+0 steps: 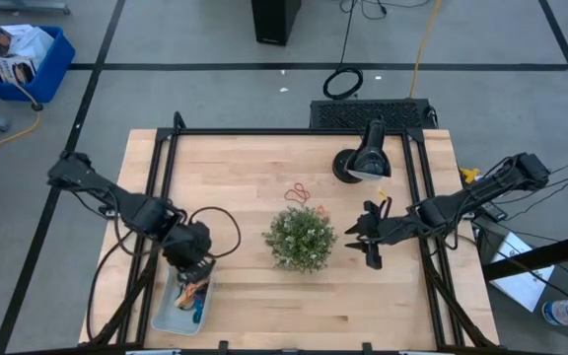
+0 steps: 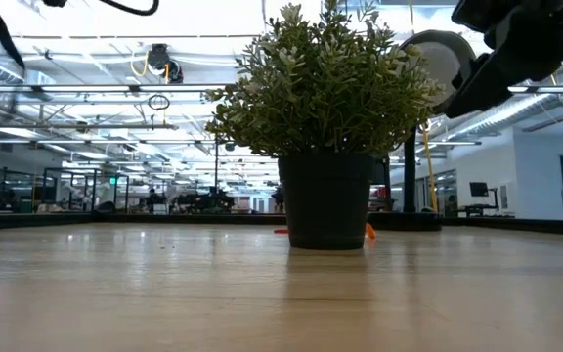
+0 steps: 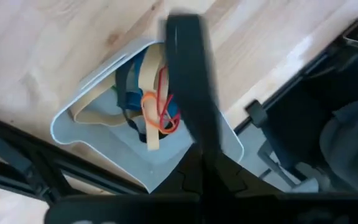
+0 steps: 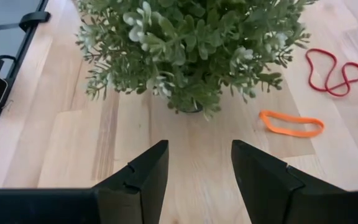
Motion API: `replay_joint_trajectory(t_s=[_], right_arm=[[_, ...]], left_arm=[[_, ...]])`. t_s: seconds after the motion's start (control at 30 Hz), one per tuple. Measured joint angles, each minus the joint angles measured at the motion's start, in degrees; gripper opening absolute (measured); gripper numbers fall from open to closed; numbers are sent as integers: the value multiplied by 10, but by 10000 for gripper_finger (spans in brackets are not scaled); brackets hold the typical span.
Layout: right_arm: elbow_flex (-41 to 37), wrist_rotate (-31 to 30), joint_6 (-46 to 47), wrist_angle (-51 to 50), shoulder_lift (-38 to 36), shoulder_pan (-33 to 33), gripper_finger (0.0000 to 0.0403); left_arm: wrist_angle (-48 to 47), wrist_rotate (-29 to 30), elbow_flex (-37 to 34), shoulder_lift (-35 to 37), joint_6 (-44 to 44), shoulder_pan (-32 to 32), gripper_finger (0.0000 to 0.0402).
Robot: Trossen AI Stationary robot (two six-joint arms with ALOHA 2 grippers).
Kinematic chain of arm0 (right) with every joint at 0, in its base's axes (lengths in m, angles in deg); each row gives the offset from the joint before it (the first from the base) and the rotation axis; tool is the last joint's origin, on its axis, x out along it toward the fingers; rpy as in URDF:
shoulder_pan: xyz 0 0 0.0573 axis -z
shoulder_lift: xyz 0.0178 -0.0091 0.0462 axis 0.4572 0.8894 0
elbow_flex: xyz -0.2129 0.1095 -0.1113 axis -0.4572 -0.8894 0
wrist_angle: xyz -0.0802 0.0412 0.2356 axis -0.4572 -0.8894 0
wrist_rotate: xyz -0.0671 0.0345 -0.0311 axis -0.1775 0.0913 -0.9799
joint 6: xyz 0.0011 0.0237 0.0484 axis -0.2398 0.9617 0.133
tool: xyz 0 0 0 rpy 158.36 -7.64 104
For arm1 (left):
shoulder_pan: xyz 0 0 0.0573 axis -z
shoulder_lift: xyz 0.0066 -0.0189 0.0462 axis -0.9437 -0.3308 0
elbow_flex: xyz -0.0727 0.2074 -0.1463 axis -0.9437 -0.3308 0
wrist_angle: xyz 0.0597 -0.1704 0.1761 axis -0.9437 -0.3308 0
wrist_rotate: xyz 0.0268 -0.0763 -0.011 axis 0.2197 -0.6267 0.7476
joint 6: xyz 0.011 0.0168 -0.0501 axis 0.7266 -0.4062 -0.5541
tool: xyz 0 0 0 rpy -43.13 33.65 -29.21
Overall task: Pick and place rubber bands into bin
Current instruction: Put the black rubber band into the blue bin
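Right gripper (image 4: 194,180) — jaws wide, empty, facing plant (image 4: 185,50) | orange rubber band (image 4: 291,123) flat beside pot; red band (image 4: 333,70) beyond | bin (image 3: 82,112) under closed left gripper (image 1: 197,268) | advice — descend around orange loop, clear of foliage.

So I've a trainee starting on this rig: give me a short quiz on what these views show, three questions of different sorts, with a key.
1. True or false: the right tool is shut on a band.
2. Which tool hangs over the bin? A) left B) right C) neither
3. Fill in: two bands still lie on the table beside the plant, one red and one ____.

Key:
1. False: it is open and empty, facing the plant.
2. A: the left tool, shut, over the bin with bands already in it.
3. Orange.
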Motion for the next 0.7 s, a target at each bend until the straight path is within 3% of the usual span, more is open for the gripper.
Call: replay_joint_trajectory(t_s=[0.27, 0.47, 0.7], right_arm=[[-30, 0, 0, 23, -22, 0, 170], [-34, 0, 0, 23, -29, 0, 173], [-34, 0, 0, 23, -28, 0, 173]], left_arm=[[-6, -8, 0, -40, -24, 50, 4], [-3, -47, 0, -72, -54, 81, 3], [50, -47, 0, -112, -58, 110, 6]])
